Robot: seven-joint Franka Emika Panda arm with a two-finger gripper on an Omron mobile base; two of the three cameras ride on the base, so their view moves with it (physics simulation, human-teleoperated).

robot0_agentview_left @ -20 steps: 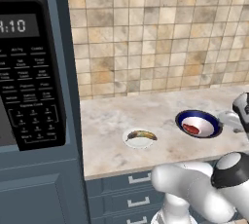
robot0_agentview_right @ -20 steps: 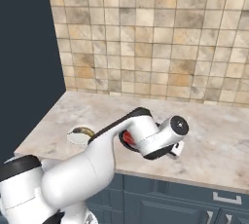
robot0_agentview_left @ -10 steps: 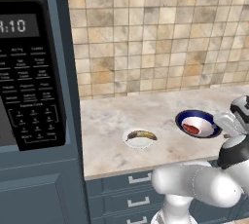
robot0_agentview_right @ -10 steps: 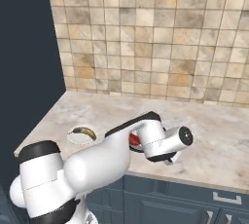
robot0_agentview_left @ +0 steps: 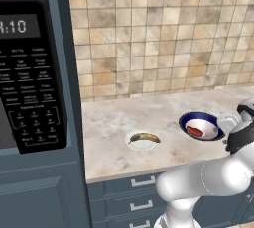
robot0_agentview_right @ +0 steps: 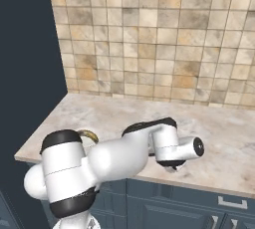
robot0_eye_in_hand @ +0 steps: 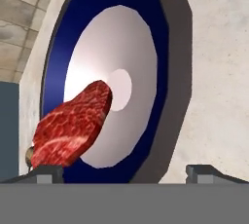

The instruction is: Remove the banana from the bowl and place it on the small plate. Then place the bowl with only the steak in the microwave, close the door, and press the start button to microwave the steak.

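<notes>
1. Left base view: you'll find the banana (robot0_agentview_left: 144,137) already lying on the small plate (robot0_agentview_left: 142,144), mid-counter, so the first step looks done. The bowl (robot0_agentview_left: 201,125) sits well to the right of it with only the steak (robot0_agentview_left: 195,132) inside. The microwave (robot0_agentview_left: 31,73) is far left, its keypad facing you; I cannot tell from here how the door stands. The step in hand is, I judge, taking hold of the bowl.

2. Right base view: your arm bends low over the counter (robot0_agentview_right: 219,143) and hides the bowl. The plate rim peeks out beside the elbow.

3. Hand view: the gripper (robot0_eye_in_hand: 124,172) is spread wide and empty, one tip either side of the bowl's near blue rim, steak toward the left tip. Next, you need one finger inside the rim and one outside, clear of the meat, then close. On the carry left, the plate and banana lie along the path.
</notes>
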